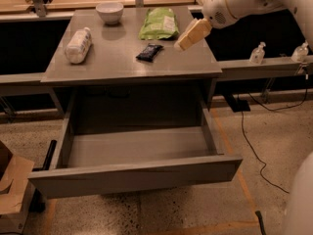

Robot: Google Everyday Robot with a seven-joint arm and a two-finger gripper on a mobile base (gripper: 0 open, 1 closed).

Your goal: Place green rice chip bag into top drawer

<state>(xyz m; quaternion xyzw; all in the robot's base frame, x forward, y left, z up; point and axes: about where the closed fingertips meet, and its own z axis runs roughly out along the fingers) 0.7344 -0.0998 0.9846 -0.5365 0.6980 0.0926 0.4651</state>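
Note:
The green rice chip bag (158,23) lies flat on the grey table (117,58) at the back right, with a pale label patch toward its right side. The top drawer (132,173) is pulled out wide below the table and holds nothing. My gripper (187,39) hangs over the table's right part, just right of and slightly in front of the bag, apart from it. Its tan fingers (193,32) point down-left toward the table and hold nothing.
A small black packet (149,52) lies in front of the bag. A white bottle (78,45) lies at the left and a white bowl (109,11) stands at the back. A cardboard box (11,185) sits on the floor at the left. Cables run across the floor at the right.

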